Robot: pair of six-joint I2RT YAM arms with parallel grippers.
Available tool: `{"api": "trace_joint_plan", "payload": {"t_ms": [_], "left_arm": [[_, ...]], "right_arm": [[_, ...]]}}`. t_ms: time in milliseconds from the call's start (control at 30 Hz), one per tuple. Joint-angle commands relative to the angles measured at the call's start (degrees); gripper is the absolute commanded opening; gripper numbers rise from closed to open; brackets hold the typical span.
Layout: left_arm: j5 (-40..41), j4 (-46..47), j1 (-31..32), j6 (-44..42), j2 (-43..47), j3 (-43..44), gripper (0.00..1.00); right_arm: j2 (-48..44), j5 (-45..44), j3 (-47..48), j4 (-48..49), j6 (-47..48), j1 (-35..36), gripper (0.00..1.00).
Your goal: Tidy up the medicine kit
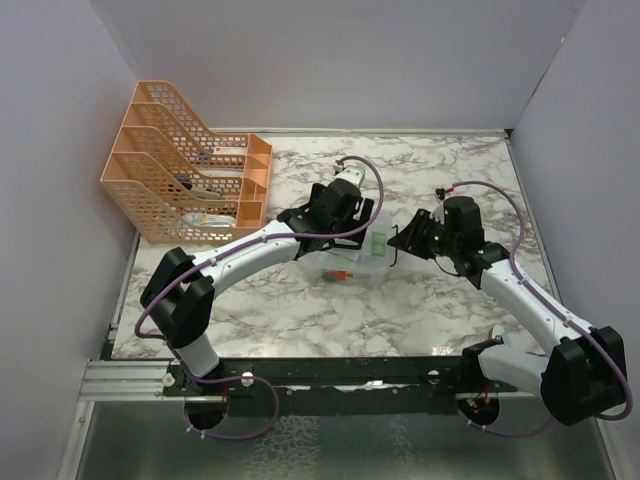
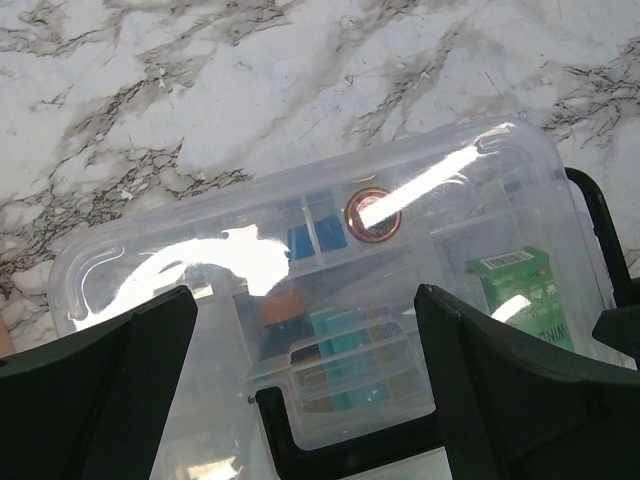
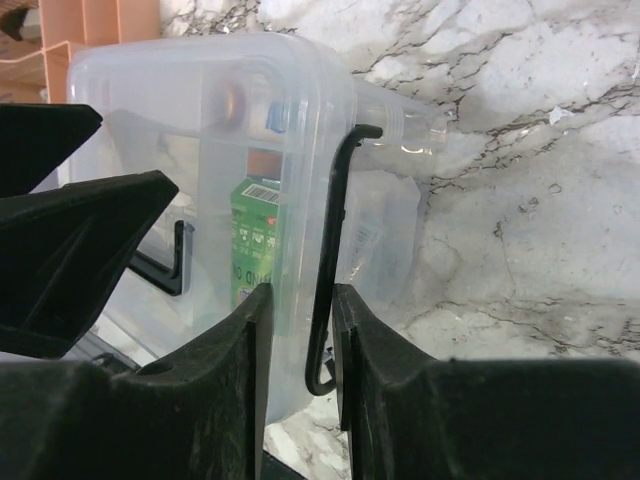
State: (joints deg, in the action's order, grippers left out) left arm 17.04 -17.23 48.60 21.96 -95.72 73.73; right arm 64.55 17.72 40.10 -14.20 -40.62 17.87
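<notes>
The marble table (image 1: 440, 300) carries the medicine kit (image 1: 352, 270) near its middle. The left gripper (image 2: 305, 300) hangs over the clear lid, jaws wide apart. The right gripper (image 3: 302, 295) has its jaws narrow around the black handle (image 3: 335, 200); whether they already pinch it, I cannot tell.

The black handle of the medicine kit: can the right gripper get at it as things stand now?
Probably yes. The black handle runs between the fingers of the right gripper, with nothing else between them. The left gripper is open above the medicine kit.
</notes>
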Motion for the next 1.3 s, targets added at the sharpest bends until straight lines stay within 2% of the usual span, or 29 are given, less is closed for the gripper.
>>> {"api": "trace_joint_plan", "payload": {"t_ms": [0,167,367,433,633,833,933,1067,1133,1267], "left_arm": [[-5.65,-12.60,0.09,3.79,-5.50,-3.87,0.94],[-5.94,-12.53,0.09,4.14,-5.73,-3.84,0.94],[-5.96,-12.58,0.10,4.43,-5.72,-3.80,0.93],[-5.96,-12.68,0.10,4.45,-5.35,-3.51,0.93],[-7.17,-13.96,-0.99,3.84,-2.44,0.24,0.94],[-9.53,-14.68,-4.38,2.81,2.63,6.87,0.98],[-9.97,-14.52,-6.84,3.26,5.51,7.67,0.99],[-8.82,-12.55,-11.73,4.51,9.66,4.31,0.99],[-9.57,-10.95,-15.07,6.92,12.57,-0.36,0.99],[-18.96,-4.05,-20.44,10.42,16.91,-9.50,0.99]], "right_arm": [[1.42,-4.86,3.44,-2.83,1.34,3.01,0.24],[1.73,-7.22,5.07,-4.30,1.07,4.75,0.18],[1.25,-5.69,5.94,-3.93,1.08,5.24,0.19],[0.93,-7.02,6.72,-5.09,1.15,5.19,0.23],[0.22,-12.53,10.73,-11.26,4.98,5.20,0.45],[0.74,-15.14,15.35,-15.24,9.96,5.34,0.53],[3.24,-15.72,18.80,-16.73,12.53,6.92,0.62],[8.67,-20.54,24.49,-18.83,14.17,13.17,0.63],[11.65,-22.93,26.87,-19.27,14.44,16.36,0.63],[18.54,-27.84,32.06,-20.65,15.36,22.50,0.61]]}}
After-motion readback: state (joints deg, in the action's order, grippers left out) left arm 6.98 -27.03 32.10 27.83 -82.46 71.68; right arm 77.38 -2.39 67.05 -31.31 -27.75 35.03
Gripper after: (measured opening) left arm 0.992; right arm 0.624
